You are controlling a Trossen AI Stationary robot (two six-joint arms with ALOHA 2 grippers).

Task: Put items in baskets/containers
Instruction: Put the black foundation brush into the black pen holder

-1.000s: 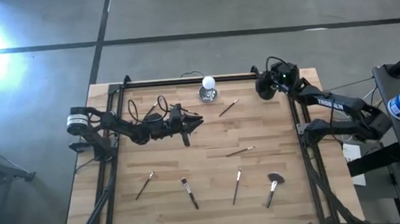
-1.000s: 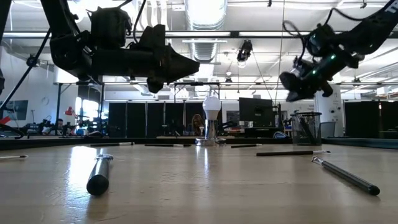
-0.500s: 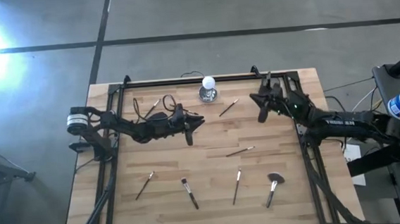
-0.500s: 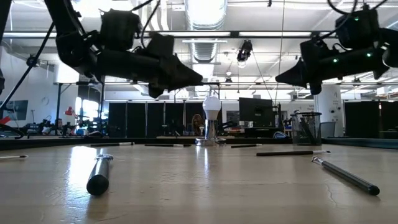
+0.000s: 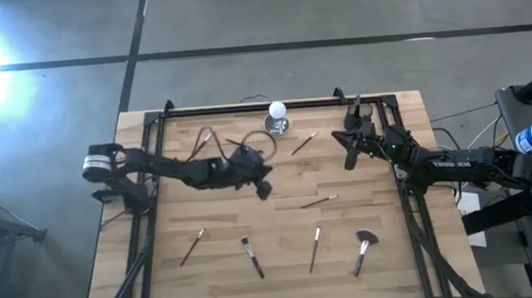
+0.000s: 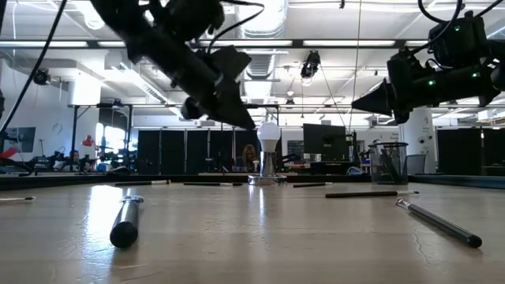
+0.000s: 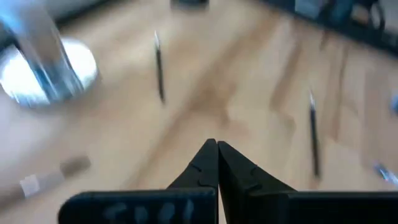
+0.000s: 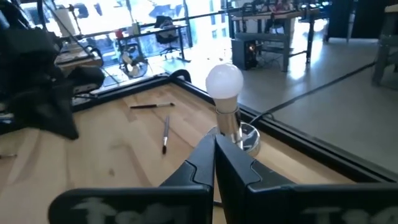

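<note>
Black cup (image 6: 387, 162) stands far back on the right side of the table (image 5: 379, 282), seen in the low view as a dark see-through cylinder with a few slim dark handles standing in it. From above it cannot be made out clearly beside the right arm.

Outside the cup, loose brushes are spread over the wood. A row of four lies along the near part of the table: a slanted brush (image 5: 193, 246), a dark-headed brush (image 5: 252, 257), an upright brush (image 5: 316, 248) and the fan brush (image 5: 364, 250). A thin brush (image 5: 319, 202) lies mid-table, and another brush (image 5: 302, 144) lies just beside the silver stand with a white ball (image 5: 277, 120), which sits at the far edge between the two arms.

The left gripper (image 5: 263, 190) hangs above the middle of the table, tilted down, clear of the wood; its wrist view shows the fingers (image 7: 231, 163) pressed together with nothing between them. The right gripper (image 5: 346, 150) hovers over the far right part of the table, pointing toward the silver stand, its fingers (image 8: 198, 165) likewise closed on nothing.
</note>
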